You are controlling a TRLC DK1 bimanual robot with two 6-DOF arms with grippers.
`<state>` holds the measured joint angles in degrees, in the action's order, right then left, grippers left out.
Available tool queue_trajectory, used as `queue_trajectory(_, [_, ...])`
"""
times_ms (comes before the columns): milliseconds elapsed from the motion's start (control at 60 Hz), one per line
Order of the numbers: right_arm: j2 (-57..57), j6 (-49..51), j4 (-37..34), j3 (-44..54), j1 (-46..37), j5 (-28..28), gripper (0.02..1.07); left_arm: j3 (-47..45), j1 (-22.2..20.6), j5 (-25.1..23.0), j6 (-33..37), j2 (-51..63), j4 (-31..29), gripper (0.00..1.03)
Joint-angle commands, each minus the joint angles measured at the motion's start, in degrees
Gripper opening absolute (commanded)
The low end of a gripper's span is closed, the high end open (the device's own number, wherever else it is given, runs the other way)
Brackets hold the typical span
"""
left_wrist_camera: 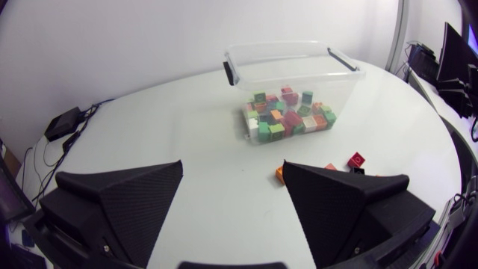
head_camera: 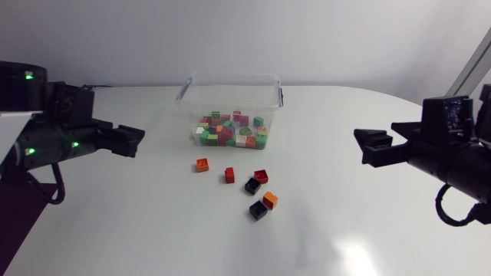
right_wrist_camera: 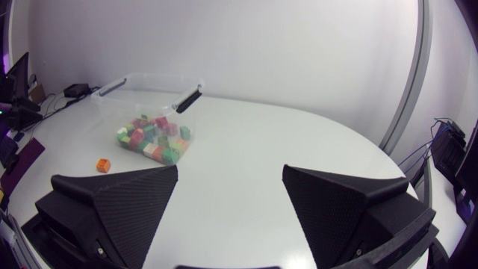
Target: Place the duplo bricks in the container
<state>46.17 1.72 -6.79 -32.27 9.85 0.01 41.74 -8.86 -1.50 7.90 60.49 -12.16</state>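
Lying ahead of left claw (left_wrist_camera: pixel 232 166): bricks (left_wrist_camera: pixel 356 159).

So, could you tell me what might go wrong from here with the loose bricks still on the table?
1. A red brick sits close beside a black brick, with an orange brick just beyond; a grasp on one could knock the others away.
2. These lie between the open left gripper and right gripper; reaching together, they might collide.
3. The container has tall clear walls; a low carry could strike its rim.
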Motion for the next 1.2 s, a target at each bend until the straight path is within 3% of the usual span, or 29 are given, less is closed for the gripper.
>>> queue_trajectory(0, [3.8,0.7,-3.6,-3.5,0.7,-0.2,1.03,3.7,-0.9,-1.6,4.8,6.6,-0.8,0.91])
queue_trajectory(83, [7.9,0.7,-8.4,-6.4,0.8,-1.9,1.03,7.5,-1.7,-2.6,12.8,13.6,-4.1,0.92])
queue_trajectory(300, [13.2,1.0,-12.5,-8.4,0.8,-9.4,1.03,11.4,-3.8,-4.0,23.5,22.6,-5.9,0.95])
queue_trajectory(483, [15.6,10.0,-17.1,-10.2,3.6,-9.7,1.02,15.9,-4.6,-13.5,34.8,33.1,-10.3,0.95])
queue_trajectory(517, [15.8,11.1,-17.7,-10.4,3.9,-9.6,1.02,16.2,-4.6,-13.9,35.2,33.9,-10.2,0.95])
queue_trajectory(550, [16.9,18.8,-19.8,-10.3,4.3,-9.5,1.02,17.7,-4.4,-15.2,36.3,36.5,-10.6,0.95])
queue_trajectory(650, [18.1,22.5,-19.5,-9.1,5.7,-9.5,0.99,20.6,-4.1,-17.9,39.4,41.3,-11.2,0.94])
queue_trajectory(833, [20.8,23.1,-20.8,-10.3,7.1,-14.0,0.97,25.3,-3.1,-21.1,44.3,48.8,-11.6,0.94])
queue_trajectory(1050, [24.0,23.7,-19.5,-9.4,9.9,-15.0,0.97,30.0,-3.0,-22.5,47.5,54.6,-11.5,0.91])
queue_trajectory(1183, [24.8,24.0,-19.3,-9.0,12.7,-15.0,0.97,32.5,-2.8,-25.5,49.4,57.3,-11.5,0.78])
